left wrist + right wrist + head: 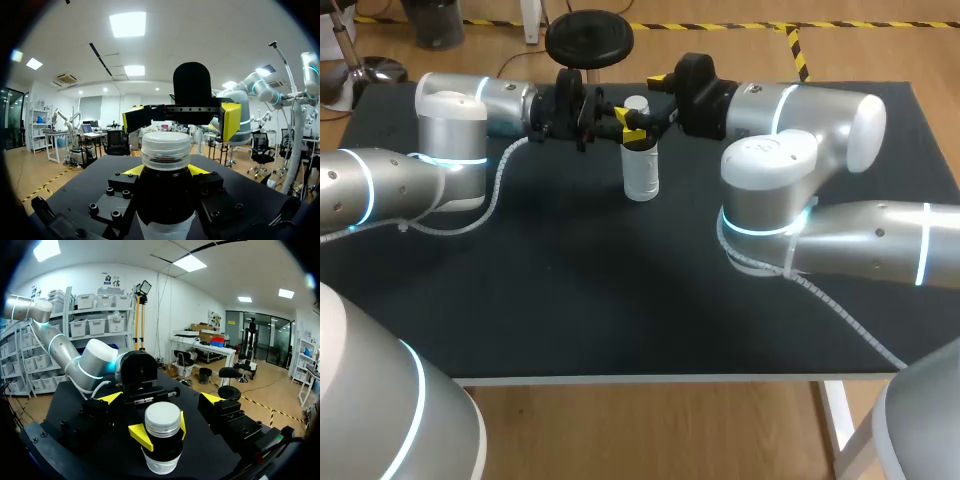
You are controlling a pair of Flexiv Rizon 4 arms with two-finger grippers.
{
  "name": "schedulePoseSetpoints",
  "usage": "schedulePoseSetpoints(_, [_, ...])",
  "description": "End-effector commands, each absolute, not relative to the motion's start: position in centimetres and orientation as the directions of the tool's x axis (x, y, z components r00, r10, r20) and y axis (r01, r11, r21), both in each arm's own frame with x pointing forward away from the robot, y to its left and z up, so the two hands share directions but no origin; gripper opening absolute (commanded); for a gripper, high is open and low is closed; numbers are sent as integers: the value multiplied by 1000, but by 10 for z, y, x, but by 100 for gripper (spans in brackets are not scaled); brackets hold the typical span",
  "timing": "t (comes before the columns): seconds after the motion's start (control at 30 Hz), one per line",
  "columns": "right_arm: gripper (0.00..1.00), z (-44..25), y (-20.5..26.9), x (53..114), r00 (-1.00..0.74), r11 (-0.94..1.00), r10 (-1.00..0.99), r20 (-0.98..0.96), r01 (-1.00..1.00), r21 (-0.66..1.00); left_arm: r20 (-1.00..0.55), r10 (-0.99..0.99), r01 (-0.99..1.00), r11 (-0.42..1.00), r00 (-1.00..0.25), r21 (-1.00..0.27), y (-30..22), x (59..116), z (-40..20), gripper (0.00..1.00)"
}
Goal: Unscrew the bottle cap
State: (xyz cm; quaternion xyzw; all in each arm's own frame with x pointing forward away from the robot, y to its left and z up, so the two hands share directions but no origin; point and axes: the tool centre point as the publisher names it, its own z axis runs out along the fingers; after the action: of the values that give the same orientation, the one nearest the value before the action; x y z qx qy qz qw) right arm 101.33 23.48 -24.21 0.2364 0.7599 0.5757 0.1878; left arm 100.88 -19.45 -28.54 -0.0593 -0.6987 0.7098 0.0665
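One bottle [641,172], cap [637,103] on, upright at far middle of surface [570,300]: left tool [629,124] clenched on its neck; right tool [161,399] released, fingers astride cap.

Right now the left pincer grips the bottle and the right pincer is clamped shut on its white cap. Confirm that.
Wrong on the right pincer: it is open, its yellow tips standing clear on either side of the white cap, as the right wrist view shows. The left pincer does grip the bottle.
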Motion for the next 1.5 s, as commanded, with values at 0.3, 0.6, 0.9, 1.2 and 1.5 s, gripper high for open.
schedulePoseSetpoints(0.3, [100, -248, 245, 1024, -817, 187, 577, 16, 151, 971, 9, 180, -12, -15, -984, -1000, -195, 1010, -285, 0])
schedulePoseSetpoints(0.6, [100, -252, 248, 1023, -818, 183, 574, 26, 159, 970, 9, 180, -12, -15, -984, -1000, -195, 1010, -285, 0])
schedulePoseSetpoints(0.9, [44, -255, 248, 1028, -821, 165, 568, 49, 173, 971, 9, 180, -12, -15, -984, -1000, -195, 1010, -285, 0])
schedulePoseSetpoints(1.2, [0, -257, 246, 1029, -820, 151, 568, 67, 184, 971, 9, 180, -12, -15, -984, -1000, -195, 1010, -285, 0])
schedulePoseSetpoints(1.5, [0, -260, 244, 1027, -846, 144, 526, 82, 184, 972, 9, 180, -12, -15, -984, -1000, -195, 1010, -285, 0])
